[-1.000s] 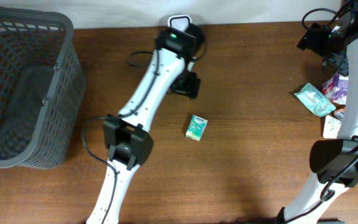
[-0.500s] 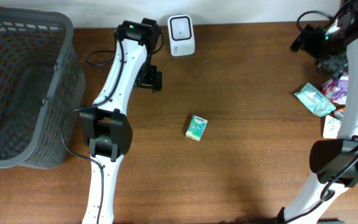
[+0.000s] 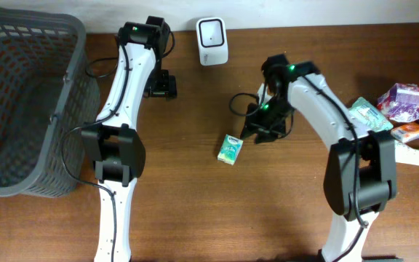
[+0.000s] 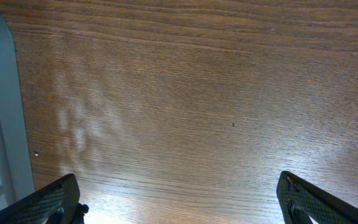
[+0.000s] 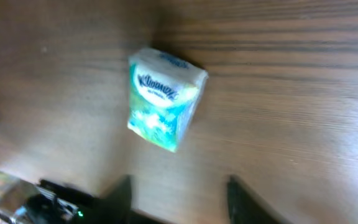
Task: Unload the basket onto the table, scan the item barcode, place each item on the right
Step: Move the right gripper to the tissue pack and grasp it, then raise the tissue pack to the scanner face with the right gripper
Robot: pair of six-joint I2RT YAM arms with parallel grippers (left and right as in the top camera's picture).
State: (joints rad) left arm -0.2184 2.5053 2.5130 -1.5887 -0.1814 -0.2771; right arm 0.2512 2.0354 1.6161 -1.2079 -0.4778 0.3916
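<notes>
Two arms have shifted, while the tissue pack point(image 3: 230, 148) lies where it lay before, flat on the wooden table point(image 3: 195, 211) near its middle. The right gripper point(image 3: 259, 131) has swung in from the far right corner, over the heap of packets point(image 3: 406, 98), and now hangs just right of the pack. In the blurred wrist view its fingers point(image 5: 122, 194) stand partly apart with nothing between them, and the pack lies ahead of them, ungripped. Farther back, the left gripper point(image 3: 162, 86) has drawn leftward away from the white scanner point(image 3: 212, 41), which now stands uncovered at the far edge. Its jaws are spread wide over bare wood, holding nothing, close to the grey basket point(image 3: 71, 87).
</notes>
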